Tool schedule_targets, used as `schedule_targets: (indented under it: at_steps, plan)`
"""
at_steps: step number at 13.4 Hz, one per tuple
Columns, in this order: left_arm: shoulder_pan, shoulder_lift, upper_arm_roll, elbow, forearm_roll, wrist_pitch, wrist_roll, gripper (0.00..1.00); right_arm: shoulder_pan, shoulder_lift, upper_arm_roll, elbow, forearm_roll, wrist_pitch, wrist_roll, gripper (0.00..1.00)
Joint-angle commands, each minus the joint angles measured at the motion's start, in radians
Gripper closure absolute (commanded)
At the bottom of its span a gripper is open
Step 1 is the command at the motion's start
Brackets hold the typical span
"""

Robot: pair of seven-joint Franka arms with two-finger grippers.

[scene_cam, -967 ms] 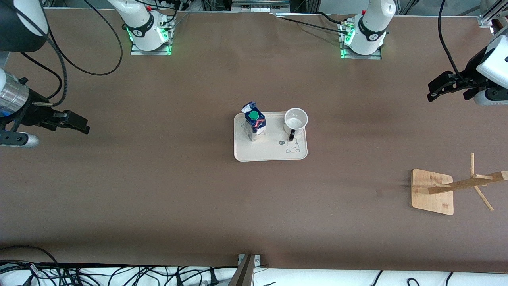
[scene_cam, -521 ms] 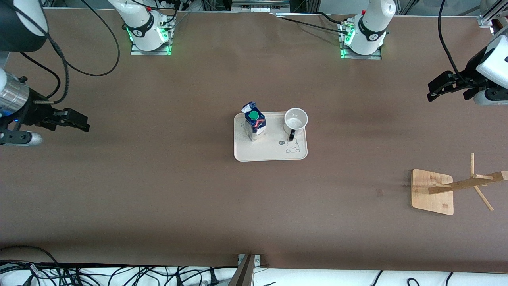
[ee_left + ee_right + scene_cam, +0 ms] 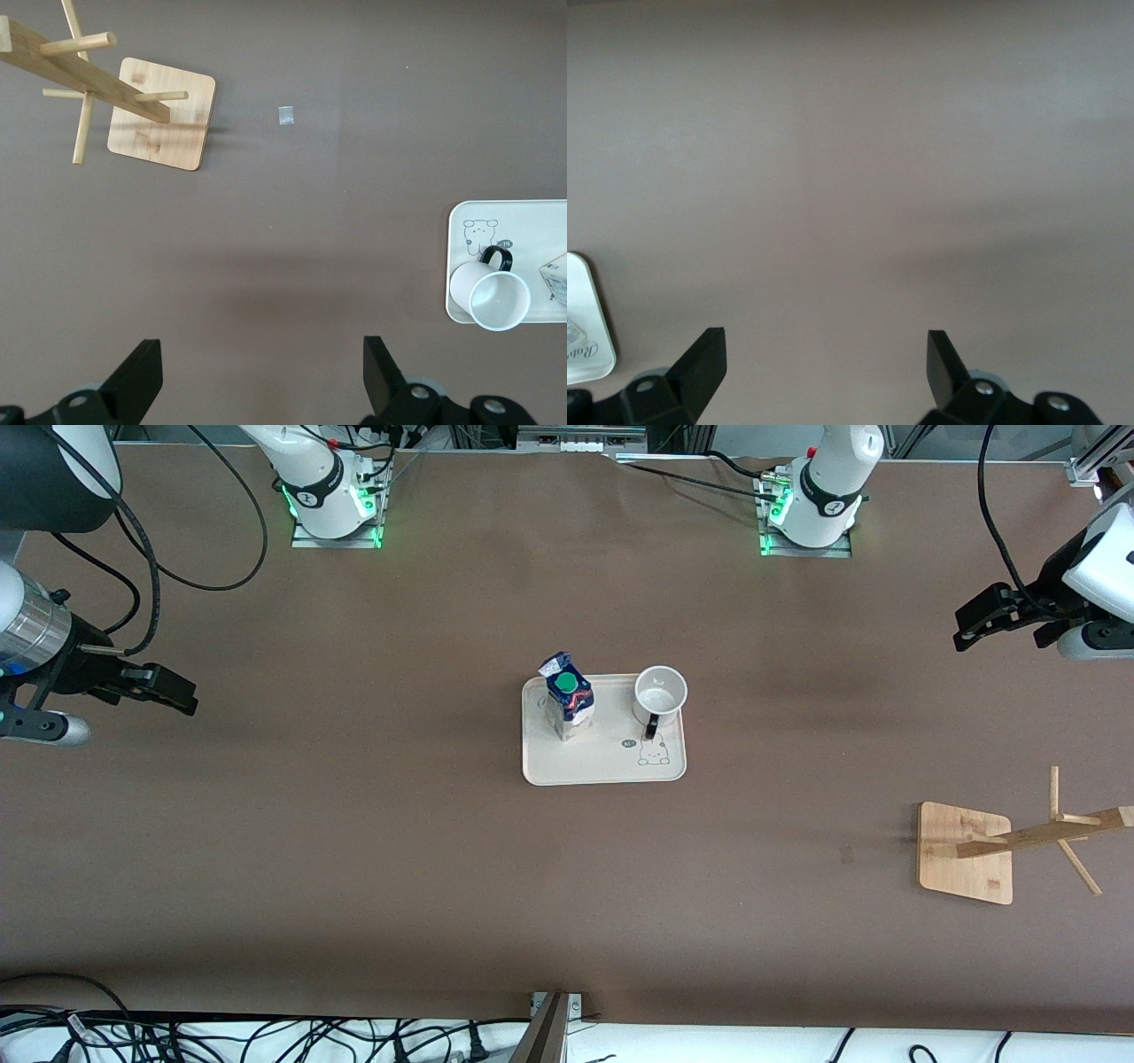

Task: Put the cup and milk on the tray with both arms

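**Cup and milk both on the tray, arms pulled wide**

The milk carton (image 3: pixel 569 700) stands upright on the cream tray (image 3: pixel 585 766) at the end toward the right arm; the white mug (image 3: pixel 660 695) stands upright beside it at the end toward the left arm, its black handle pointing at the front camera. By the look of it, the task is done.

The carton is probably light, with thin walls that dent, so it is best pinched across its flat sides below the green cap (image 3: pixel 566 683). The mug is rigid, glazed and likely slippery; the rim wall or handle gives the surest hold.

The left gripper (image 3: pixel 263 376) hovers over bare table near the wooden stand (image 3: pixel 966 853), fingers spread wide and empty. The right gripper (image 3: pixel 826 367) hangs over bare table at its own end, likewise spread and empty.

Compared with a second ago, the right gripper has drifted slightly toward its base; tray, carton, mug and left gripper are unchanged.
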Motion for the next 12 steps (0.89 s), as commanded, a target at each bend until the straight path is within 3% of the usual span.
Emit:
schedule_targets:
  at_steps: [1, 7, 12]
  plan:
    - [-0.005, 0.011, 0.002, 0.028, 0.0, -0.021, 0.007, 0.0, 0.059, -0.048, -0.068, -0.027, -0.003, -0.012, 0.021, 0.0]
    - [-0.005, 0.011, 0.002, 0.028, 0.0, -0.023, 0.007, 0.0, 0.01, -0.147, -0.067, -0.149, 0.023, 0.037, 0.025, 0.0]
    - [-0.005, 0.011, 0.002, 0.028, 0.0, -0.021, 0.007, 0.0, 0.01, -0.154, -0.071, -0.136, 0.022, 0.025, 0.015, 0.0]
